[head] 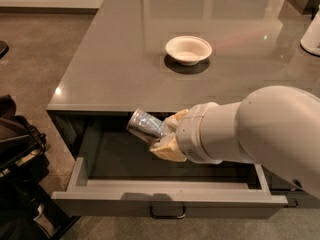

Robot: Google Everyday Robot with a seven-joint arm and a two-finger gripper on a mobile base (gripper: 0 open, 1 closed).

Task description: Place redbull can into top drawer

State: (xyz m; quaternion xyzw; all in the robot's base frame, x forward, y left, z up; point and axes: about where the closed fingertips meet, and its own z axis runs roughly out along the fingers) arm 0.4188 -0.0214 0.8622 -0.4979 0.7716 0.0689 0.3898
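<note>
While jaws hang above top drawer (170,199), redbull can (145,125) tilts pinched between them.

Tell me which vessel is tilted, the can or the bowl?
The redbull can, gripped tilted by the gripper above the open top drawer; the white bowl sits upright on the countertop.

The tan pincer (164,133), above the dark-lined grey top drawer (170,200), clasps the silver-and-blue redbull can (144,125); far off, a white bowl (188,49) sits on the glossy grey worktop (115,59).
</note>
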